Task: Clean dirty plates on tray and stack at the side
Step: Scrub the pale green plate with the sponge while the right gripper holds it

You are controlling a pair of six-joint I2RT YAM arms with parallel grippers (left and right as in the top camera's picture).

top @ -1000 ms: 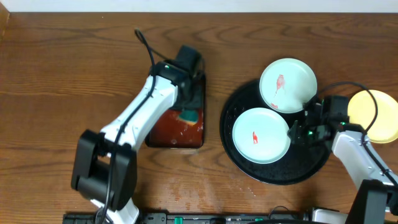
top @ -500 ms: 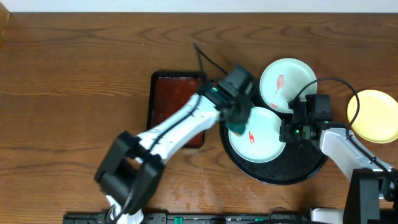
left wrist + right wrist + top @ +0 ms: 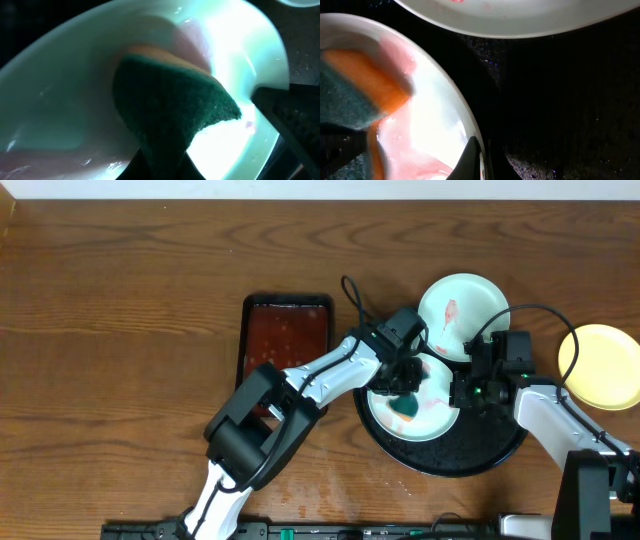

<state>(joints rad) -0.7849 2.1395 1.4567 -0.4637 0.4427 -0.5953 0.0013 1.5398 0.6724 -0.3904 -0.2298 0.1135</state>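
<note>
— What's the surface?
— A brown wooden table [image 3: 120,300], its grain running left to right.
— And what rests on it?
— A round black tray [image 3: 450,462] toward the right, and a reddish-brown rectangular tray [image 3: 285,330] just left of that. A yellow plate [image 3: 605,365] lies at the right edge, near the black tray.

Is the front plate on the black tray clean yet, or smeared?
Smeared, not clean: pink film covers the front plate around the sponge.

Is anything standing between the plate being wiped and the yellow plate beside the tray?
No loose thing. Only the right gripper, shut on the rim of the wiped plate, lies on that line; the other smeared plate sits further back on the tray.
</note>
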